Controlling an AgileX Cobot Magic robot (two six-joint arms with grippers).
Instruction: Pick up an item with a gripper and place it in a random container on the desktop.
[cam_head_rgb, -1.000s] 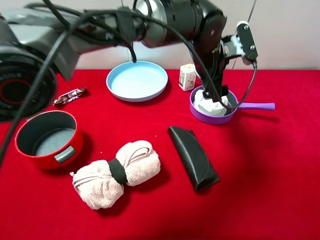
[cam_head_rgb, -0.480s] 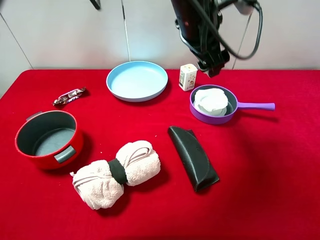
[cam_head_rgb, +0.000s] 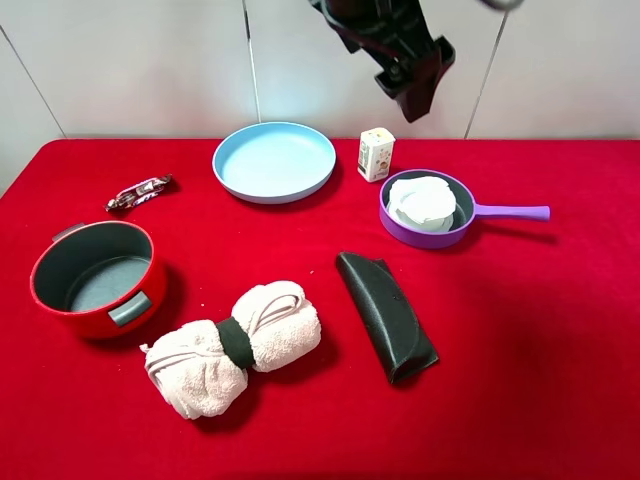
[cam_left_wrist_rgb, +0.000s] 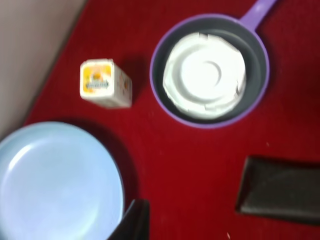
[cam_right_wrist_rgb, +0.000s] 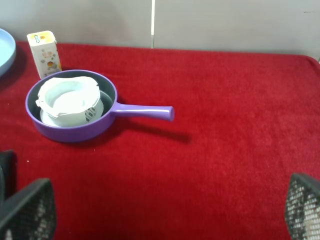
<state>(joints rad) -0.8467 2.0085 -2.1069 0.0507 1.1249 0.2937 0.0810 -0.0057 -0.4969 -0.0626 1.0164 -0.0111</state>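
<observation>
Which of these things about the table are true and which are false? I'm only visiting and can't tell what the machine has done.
1. The round white plastic tub sits inside the small purple frying pan. True.
2. The black gripper is clamped on the tub. False: it hangs above the table, clear of the tub, holding nothing.
3. The red pot has the rolled pink towel in it. False: the pot is empty; the towel lies beside it on the red cloth.
4. The small white printed carton stands upright between the light blue plate and the pan. True.
5. The pan's handle points toward the plate. False: it points away from it.
</observation>
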